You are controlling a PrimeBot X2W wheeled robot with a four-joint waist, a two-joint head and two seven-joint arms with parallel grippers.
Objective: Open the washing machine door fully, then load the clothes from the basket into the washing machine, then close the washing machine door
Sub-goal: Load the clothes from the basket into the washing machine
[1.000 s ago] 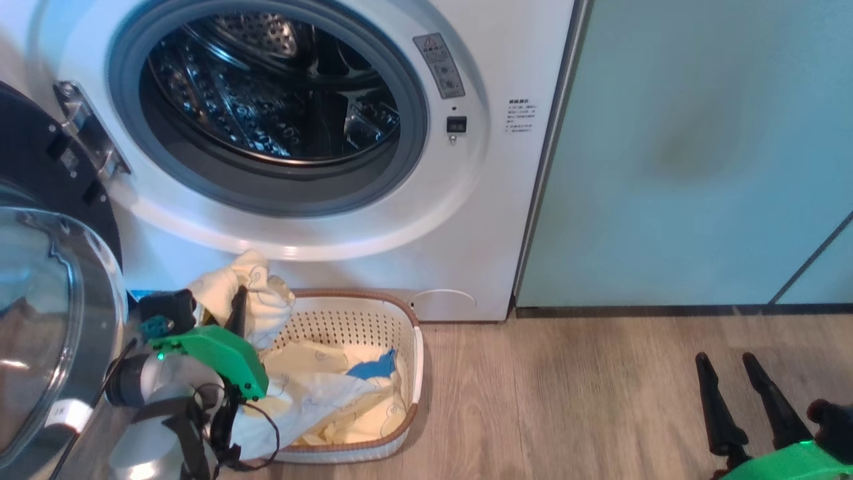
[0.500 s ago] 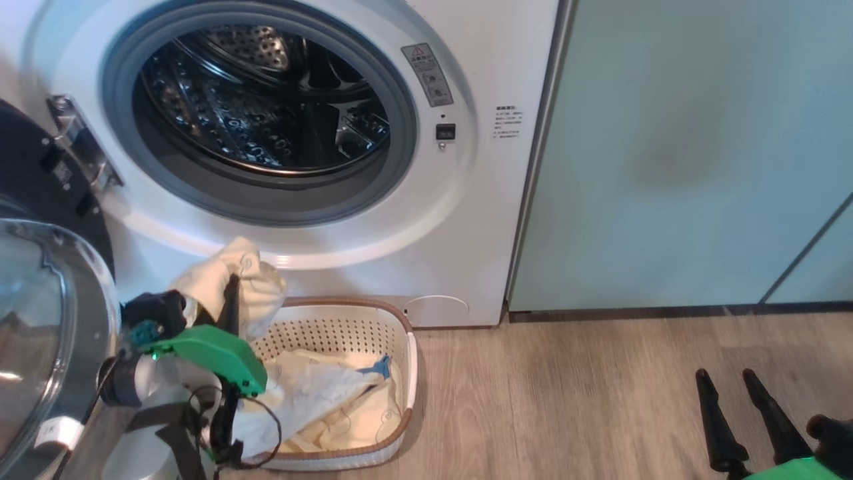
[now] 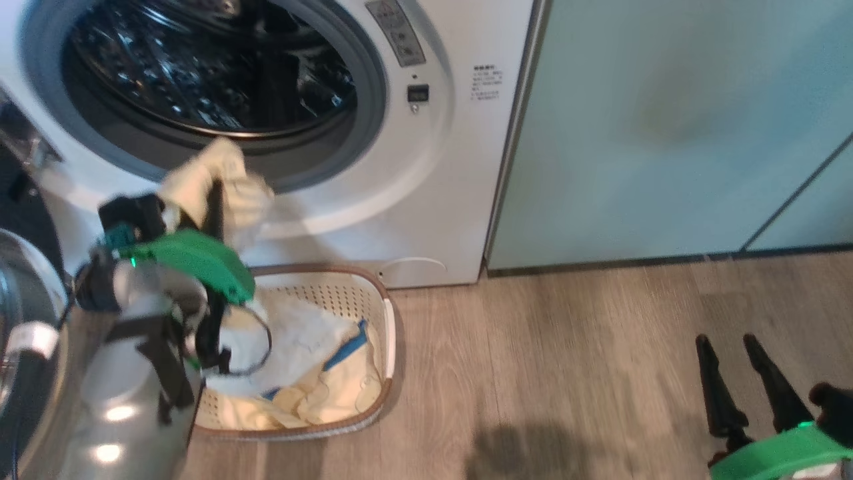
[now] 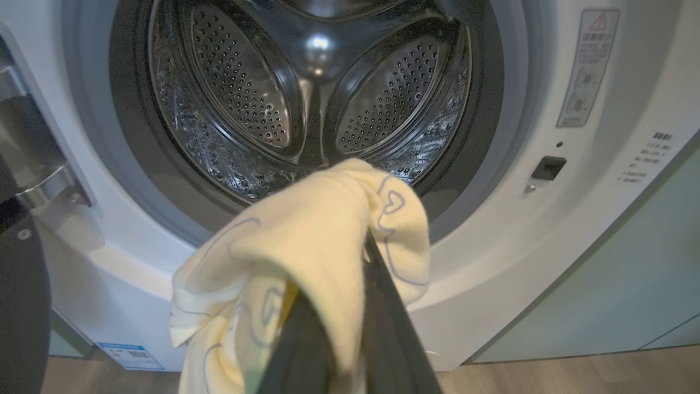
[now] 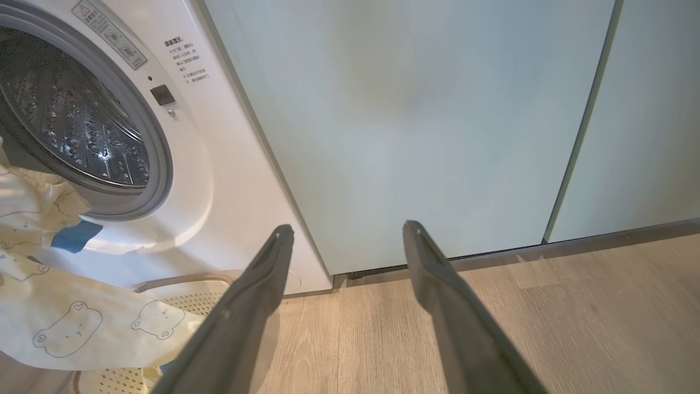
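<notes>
Head view: the washing machine stands at upper left beside a pale green cabinet. Its grey-rimmed drum mouth is uncovered. The washing machine door is swung out at the left edge, its glass bowl towards the camera. The basket sits on the wooden floor, just in front of the machine's base. The clothes lie in it, pale yellow with a blue patch. The left fingers are clenched on a pale yellow garment. They hold it above the basket's back-left corner, level with the lower rim of the drum mouth. The garment is blurred and its lower part hangs down behind the arm. The right fingers sit at lower right over bare floor, spread apart and holding nothing, well away from the basket.

Left wrist view: the left fingers rise from the bottom edge, pinched together with the garment draped over their tips. Beyond it lies the steel drum, with the door's hinge at the left.

Right wrist view: the right fingers are spread wide, pointing at the foot of the cabinet. At the left the garment, printed with bear outlines, hangs before the drum mouth and over the basket's rim.
</notes>
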